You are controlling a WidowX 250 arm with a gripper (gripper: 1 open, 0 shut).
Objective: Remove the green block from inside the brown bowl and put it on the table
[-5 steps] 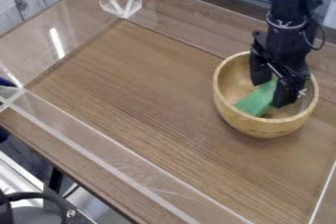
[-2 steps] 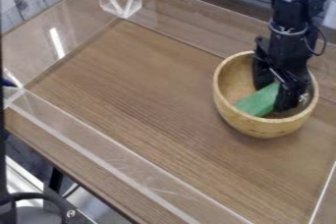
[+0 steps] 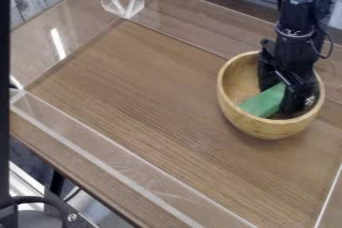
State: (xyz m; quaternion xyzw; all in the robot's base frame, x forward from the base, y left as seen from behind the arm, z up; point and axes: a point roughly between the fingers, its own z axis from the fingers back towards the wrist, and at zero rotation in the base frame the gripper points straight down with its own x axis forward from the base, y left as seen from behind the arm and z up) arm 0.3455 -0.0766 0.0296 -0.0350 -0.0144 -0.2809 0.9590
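The brown bowl (image 3: 243,115), round and light tan, sits at the right side of the table (image 3: 147,102). Inside it lies the green block (image 3: 263,102), tilted against the bowl's inner wall. My black gripper (image 3: 286,90) points straight down into the bowl, its fingers open and standing on either side of the block's upper end. The fingers hide part of the block. I cannot tell whether a finger touches it.
Low clear acrylic walls (image 3: 80,137) border the tabletop, with a clear corner piece (image 3: 123,0) at the back left. The arm (image 3: 302,7) rises from the bowl toward the top right. Bare wood stretches to the left of the bowl.
The gripper has sunk slightly deeper into the bowl over the block. The jaws stay open, and block and bowl have not moved.
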